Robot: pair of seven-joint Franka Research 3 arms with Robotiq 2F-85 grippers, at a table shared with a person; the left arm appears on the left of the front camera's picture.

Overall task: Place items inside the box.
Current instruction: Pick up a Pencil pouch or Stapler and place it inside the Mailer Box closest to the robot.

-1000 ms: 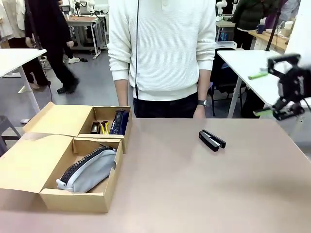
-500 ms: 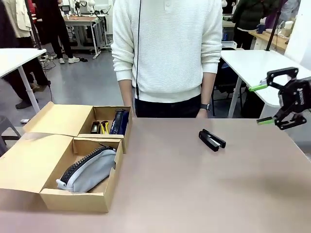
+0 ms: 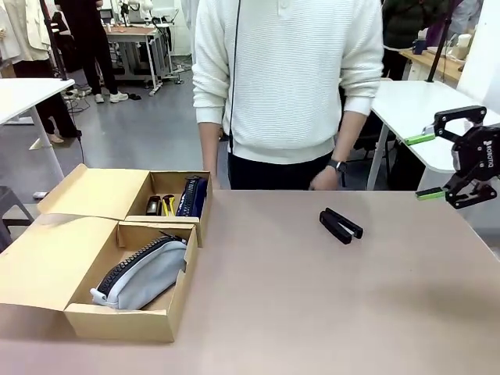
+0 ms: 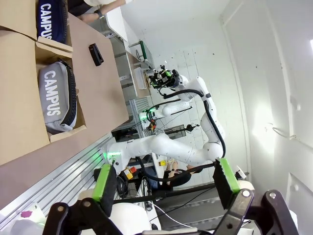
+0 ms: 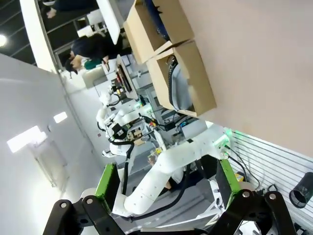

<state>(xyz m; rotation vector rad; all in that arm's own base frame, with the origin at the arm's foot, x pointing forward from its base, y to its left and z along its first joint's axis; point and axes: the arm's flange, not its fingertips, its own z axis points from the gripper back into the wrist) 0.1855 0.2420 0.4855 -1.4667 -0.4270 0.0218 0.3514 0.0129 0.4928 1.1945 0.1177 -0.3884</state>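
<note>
The brown cardboard box (image 3: 117, 316) lies open at the table's left. Its near compartment holds the grey "CAMPUS" pencil case (image 3: 142, 273) (image 4: 56, 95) (image 5: 177, 84). The far compartment holds the navy pencil case (image 3: 192, 195) (image 4: 51, 19) beside small yellow and black stationery (image 3: 162, 205). The black stapler (image 3: 341, 226) (image 4: 96, 54) lies on the table right of centre. My right gripper (image 3: 424, 166) (image 5: 166, 180) hangs open and empty above the table's right edge, well right of the stapler. My left gripper (image 4: 165, 178) is open and empty, far from the table. The white pen is hidden.
A person in a white sweater stands at the far edge, one hand (image 3: 323, 180) hanging just behind the stapler. The box's flap lids (image 3: 94, 191) lie spread out to the left. Bare tabletop (image 3: 312, 305) stretches between box and stapler.
My right gripper has dropped slightly and settled, staying open. The person has shifted to the right and the hand has swung forward near the stapler. The box and its contents have stayed put.
</note>
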